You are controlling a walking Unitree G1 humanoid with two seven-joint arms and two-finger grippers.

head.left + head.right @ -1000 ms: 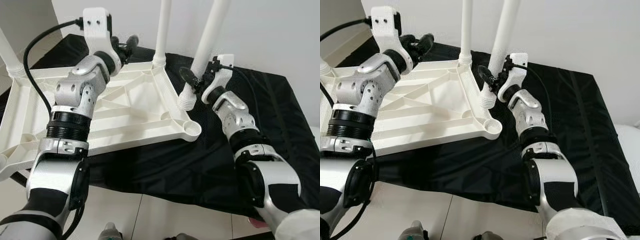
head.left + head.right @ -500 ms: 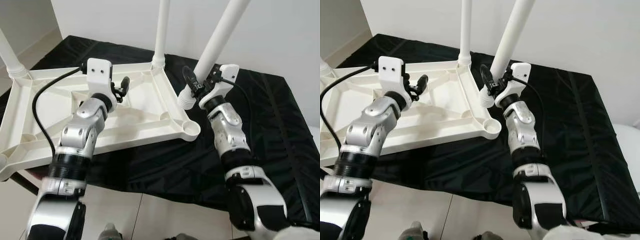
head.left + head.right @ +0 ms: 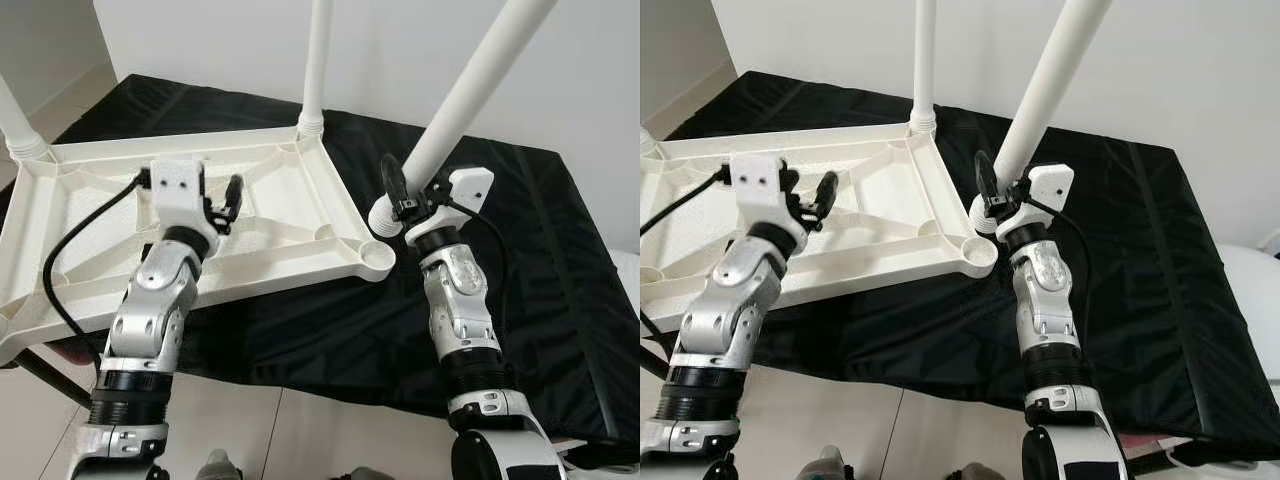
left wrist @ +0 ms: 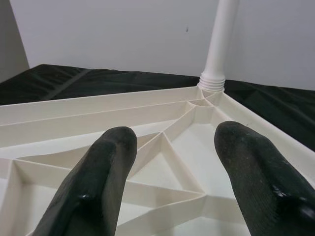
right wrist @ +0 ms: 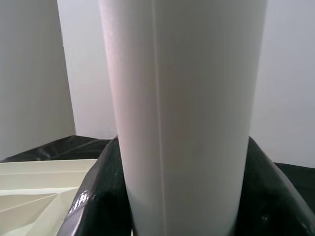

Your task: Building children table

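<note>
Gripping a loose white leg low on its shaft, the right gripper holds it just beside the near right corner socket of the upturned white tabletop, which lies on a black cloth.

The leg's top end is cut off by the frame, and its ribbed foot is partly hidden behind the black fingers, so I cannot tell if it touches the cloth. Compared with one second ago, the leg leans more: its long axis now runs from the foot up and to the right, away from the tabletop. The left gripper, higher and farther back before, now hovers low over the ribbed underside with fingers apart, holding nothing. An upright leg stands in the far corner.
</note>
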